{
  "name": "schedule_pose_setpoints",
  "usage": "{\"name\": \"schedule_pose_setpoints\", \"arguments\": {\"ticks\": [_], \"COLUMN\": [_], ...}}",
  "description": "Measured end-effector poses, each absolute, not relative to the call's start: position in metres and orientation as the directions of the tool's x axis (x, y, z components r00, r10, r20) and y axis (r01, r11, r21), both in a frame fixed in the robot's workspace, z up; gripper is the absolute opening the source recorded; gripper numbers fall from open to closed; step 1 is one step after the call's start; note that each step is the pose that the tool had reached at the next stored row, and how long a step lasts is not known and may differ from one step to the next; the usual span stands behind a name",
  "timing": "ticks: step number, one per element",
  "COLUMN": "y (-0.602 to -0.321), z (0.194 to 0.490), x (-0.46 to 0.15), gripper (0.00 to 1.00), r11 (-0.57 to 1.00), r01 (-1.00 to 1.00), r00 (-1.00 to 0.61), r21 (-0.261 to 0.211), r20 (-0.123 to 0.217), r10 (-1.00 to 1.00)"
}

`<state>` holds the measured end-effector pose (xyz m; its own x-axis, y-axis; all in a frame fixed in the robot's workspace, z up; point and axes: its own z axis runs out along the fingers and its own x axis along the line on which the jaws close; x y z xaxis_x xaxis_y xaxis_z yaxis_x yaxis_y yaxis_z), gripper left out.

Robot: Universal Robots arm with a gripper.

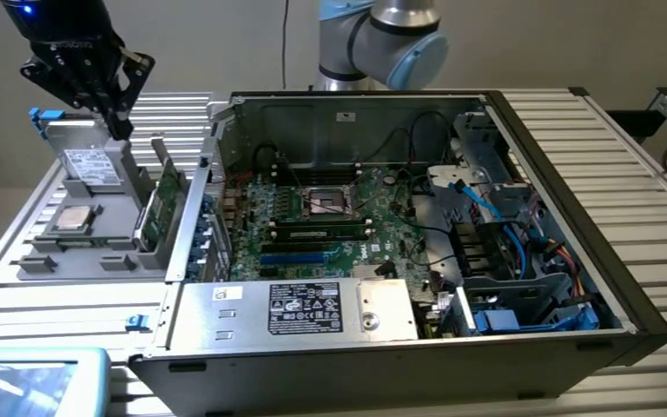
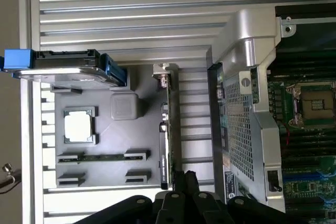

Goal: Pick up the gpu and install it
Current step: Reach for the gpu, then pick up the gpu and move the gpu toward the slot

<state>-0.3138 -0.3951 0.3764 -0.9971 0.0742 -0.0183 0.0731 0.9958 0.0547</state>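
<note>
Ribbed aluminium bench (image 1: pixel 646 174), open black PC case (image 1: pixel 368 378). Pick-up step, I reckon: my gripper (image 1: pixel 119 130) hangs clenched on nothing above the green flat gpu card (image 1: pixel 169 204), upright in the grey plastic tray (image 1: pixel 84 250) at the case's 9 o'clock. Grabbing needs fingers (image 2: pixel 178 182) spread first.

This is a robotics lab or test bench rather than an office or a home. An industrial robot arm (image 1: pixel 380 43) with pale blue joints stands behind a desktop computer case (image 1: pixel 368 373) that lies open on its side, its motherboard (image 1: pixel 322 217) exposed. Both sit on a table (image 1: pixel 646 200) built of ribbed aluminium profiles. Beside the case, a grey moulded tray (image 1: pixel 32 261) keeps loose parts in fitted slots, the gpu (image 1: pixel 169 195) on edge among them. The wall (image 1: pixel 194 43) behind is plain grey.
</note>
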Motion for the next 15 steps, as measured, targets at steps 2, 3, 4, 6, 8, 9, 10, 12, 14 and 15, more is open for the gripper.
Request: {"name": "schedule_pose_setpoints", "arguments": {"ticks": [2, 3, 4, 6, 8, 9, 10, 12, 14, 15], "y": [-0.393, -0.392, -0.390, -0.388, -0.387, -0.387, -0.387, -0.387, -0.387, -0.387], "z": [0.374, 0.373, 0.372, 0.369, 0.368, 0.368, 0.368, 0.368, 0.368, 0.368], "x": [-0.319, -0.321, -0.323, -0.327, -0.327, -0.327, -0.327, -0.327, -0.327, -0.327], "gripper": [0.12, 0.12, 0.12, 0.12, 0.12, 0.12, 0.12, 0.12, 0.12, 0.12], "r11": [0.996, 0.996, 0.996, 0.996, 0.996, 0.996, 0.996, 0.996, 0.996, 0.996], "r01": [0.073, 0.073, 0.073, 0.073, 0.073, 0.073, 0.073, 0.073, 0.073, 0.073], "r00": [-0.997, -0.997, -0.997, -0.997, -0.997, -0.997, -0.997, -0.997, -0.997, -0.997], "r21": [0.055, 0.055, 0.055, 0.055, 0.055, 0.055, 0.055, 0.055, 0.055, 0.055], "r20": [-0.019, -0.018, -0.019, -0.018, -0.018, -0.018, -0.018, -0.018, -0.018, -0.018], "r10": [0.074, 0.074, 0.074, 0.074, 0.074, 0.074, 0.074, 0.074, 0.074, 0.074]}}
